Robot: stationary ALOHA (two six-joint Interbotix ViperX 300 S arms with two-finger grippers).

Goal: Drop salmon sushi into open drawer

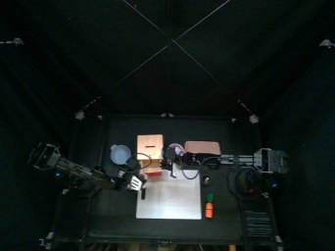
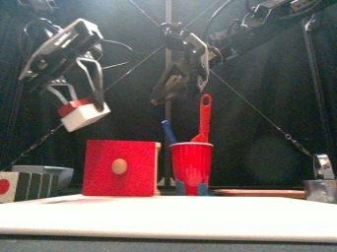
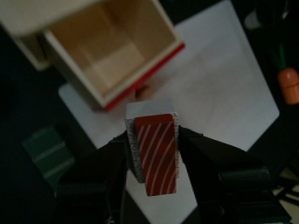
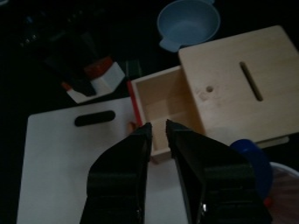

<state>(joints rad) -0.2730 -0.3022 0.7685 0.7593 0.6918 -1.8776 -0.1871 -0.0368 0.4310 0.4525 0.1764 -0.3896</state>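
The left gripper holds the salmon sushi between its two jaws, one against each long side; the piece is a white rice block topped with red-orange, pale-striped fish. In the front view the left gripper hangs high above the table with the sushi at its tip, well clear of everything below.

Just ahead of and below the held sushi is the drawer, its pull-out part slid out and open, showing a bare light wood floor and a red front edge. The sushi is close to that red edge but not over the opening. From the front, the drawer's red face with its round wooden knob stands below and slightly to the right of the gripper.

Beneath both lies a white cutting board.

The right gripper hovers above the drawer from the other side, its jaws near together with a slim gap and nothing between them. Beyond it sit a blue bowl and, in the front view, a red cup holding utensils.
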